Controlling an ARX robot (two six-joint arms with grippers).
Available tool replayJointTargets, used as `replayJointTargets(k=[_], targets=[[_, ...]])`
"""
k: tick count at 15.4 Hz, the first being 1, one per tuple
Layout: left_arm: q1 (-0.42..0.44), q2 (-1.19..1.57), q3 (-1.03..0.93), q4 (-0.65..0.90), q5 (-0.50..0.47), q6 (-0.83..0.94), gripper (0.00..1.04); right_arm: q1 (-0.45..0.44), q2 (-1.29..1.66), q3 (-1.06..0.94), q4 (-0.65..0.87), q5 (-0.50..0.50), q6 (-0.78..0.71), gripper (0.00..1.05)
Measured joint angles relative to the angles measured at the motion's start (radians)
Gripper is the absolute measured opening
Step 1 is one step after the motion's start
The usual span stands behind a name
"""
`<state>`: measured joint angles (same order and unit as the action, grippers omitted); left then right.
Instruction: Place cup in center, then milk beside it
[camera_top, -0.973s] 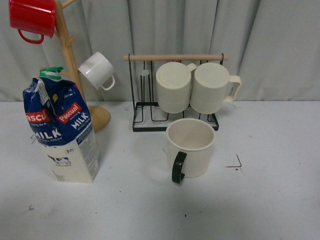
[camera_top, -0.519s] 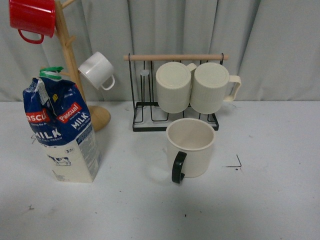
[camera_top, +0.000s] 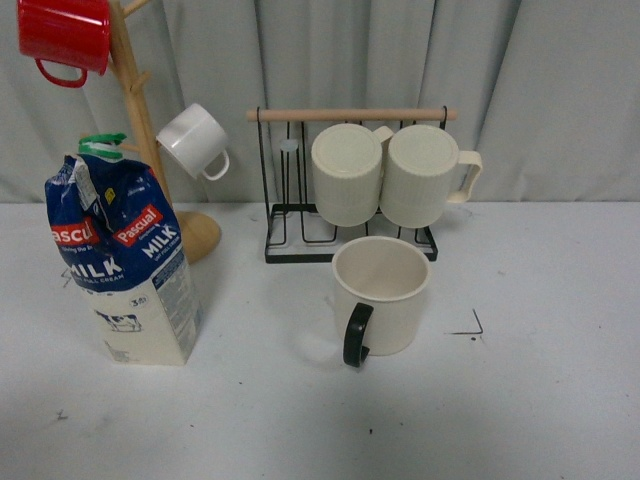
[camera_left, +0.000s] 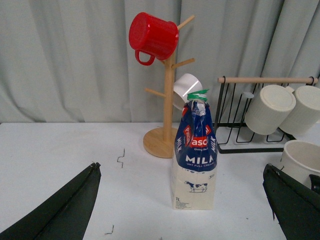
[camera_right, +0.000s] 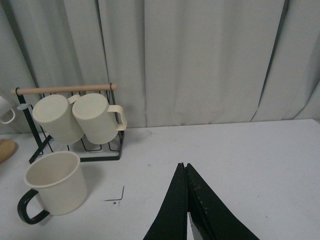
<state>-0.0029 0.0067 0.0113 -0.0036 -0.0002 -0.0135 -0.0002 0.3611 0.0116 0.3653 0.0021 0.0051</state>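
Note:
The cup, cream with a black loop handle facing the front, stands upright on the white table in front of the wire rack. It also shows in the right wrist view and at the edge of the left wrist view. The milk stands upright at the left, apart from the cup, and shows in the left wrist view. A black corner mark lies just right of the cup; the center is bare between cup and milk. My left gripper is open and empty, short of the milk. My right gripper is shut and empty, right of the cup.
A wooden mug tree with a red mug and a small white mug stands behind the milk. A black wire rack holds two ribbed cream mugs. A grey curtain closes the back.

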Motion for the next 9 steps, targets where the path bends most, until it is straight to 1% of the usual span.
replayJointTargets(k=[5, 9], targets=[[0.000, 0.000, 0.000, 0.000, 0.000, 0.000, 0.98, 0.000, -0.123, 0.000, -0.125, 0.000, 0.000, 0.02], [0.000, 0.000, 0.000, 0.000, 0.000, 0.000, 0.98, 0.000, -0.190, 0.000, -0.193, 0.000, 0.000, 0.02]])
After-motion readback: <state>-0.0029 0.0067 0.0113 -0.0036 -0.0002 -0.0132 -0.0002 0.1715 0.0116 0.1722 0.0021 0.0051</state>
